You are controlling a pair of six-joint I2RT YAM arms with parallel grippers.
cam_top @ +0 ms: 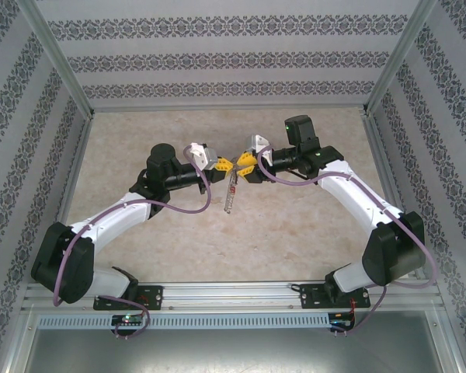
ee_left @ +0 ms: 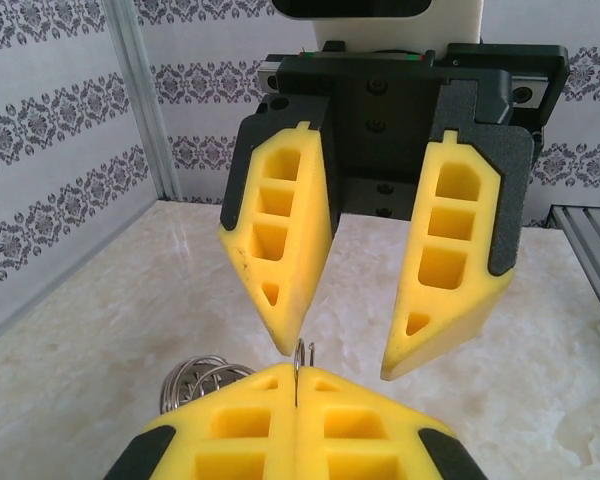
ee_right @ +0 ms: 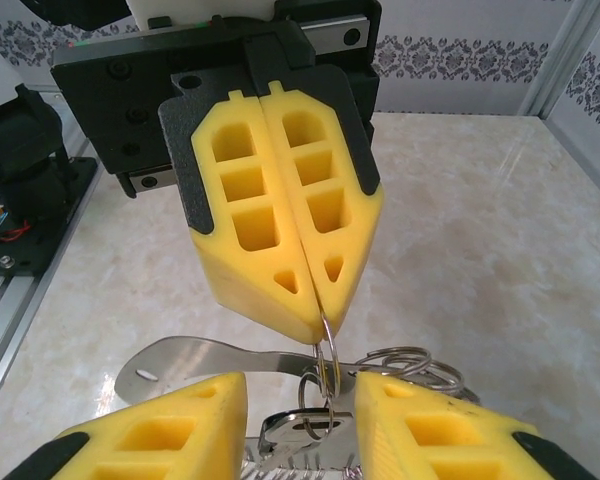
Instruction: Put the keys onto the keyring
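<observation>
Left hand [ee_right: 320, 318] clamps the keyring [ee_right: 327, 355] in mid-air over the middle of the surface [ee_right: 500, 230]; right hand [ee_right: 300, 392] stands parted (metal pieces [ee_right: 298, 432] dangle between). Judged best: keep it steady, thread slowly.

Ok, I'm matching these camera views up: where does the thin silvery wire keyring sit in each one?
Top external: thin silvery wire keyring, small, at the centre of the picture.
Left wrist: keyring at bottom centre, poking up.
Right wrist: keyring at lower centre, hanging down.
Shared landmark: the left arm's shut yellow fingers, pinching it.
</observation>
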